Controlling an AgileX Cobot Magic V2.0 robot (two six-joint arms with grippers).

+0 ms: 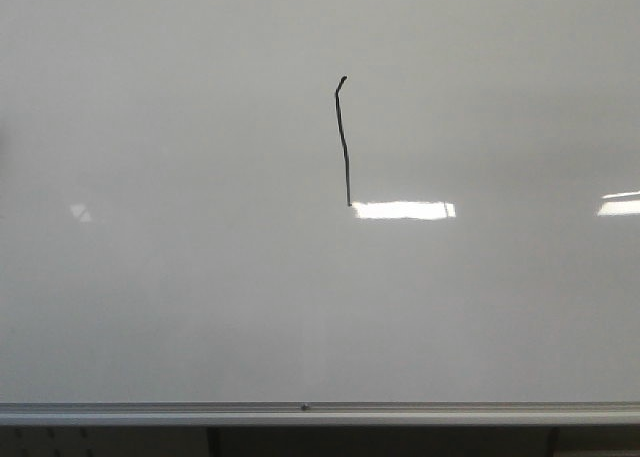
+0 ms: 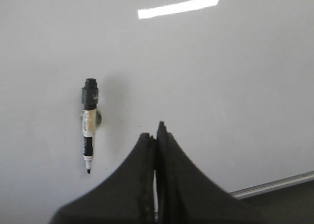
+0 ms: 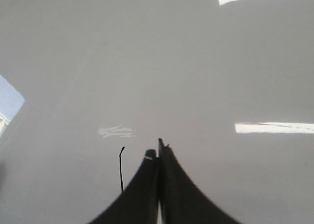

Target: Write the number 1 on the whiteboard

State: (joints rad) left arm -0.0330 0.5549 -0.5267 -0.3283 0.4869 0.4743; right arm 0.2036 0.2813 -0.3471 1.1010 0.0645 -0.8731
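Note:
The whiteboard [image 1: 180, 297] fills the front view, glossy pale grey with a silver rail [image 1: 300, 413] along its lower edge. The number 1 [image 1: 343, 142] is a thin black, slightly wavy stroke with a small hooked top, above the middle of the board. It also shows in the right wrist view [image 3: 120, 169], just beside my right gripper [image 3: 158, 148], which is shut and empty. My left gripper [image 2: 155, 131] is shut and empty. A black-capped marker [image 2: 89, 123] hangs on the board [image 2: 235, 87] in a holder, tip down, apart from the left gripper. Neither gripper shows in the front view.
Bright rectangular light reflections [image 1: 403, 210] lie on the board beside the stroke's foot and at the right edge [image 1: 620, 205]. A faint smudge [image 3: 117, 131] shows in the right wrist view. The rail also shows in the left wrist view [image 2: 274, 184].

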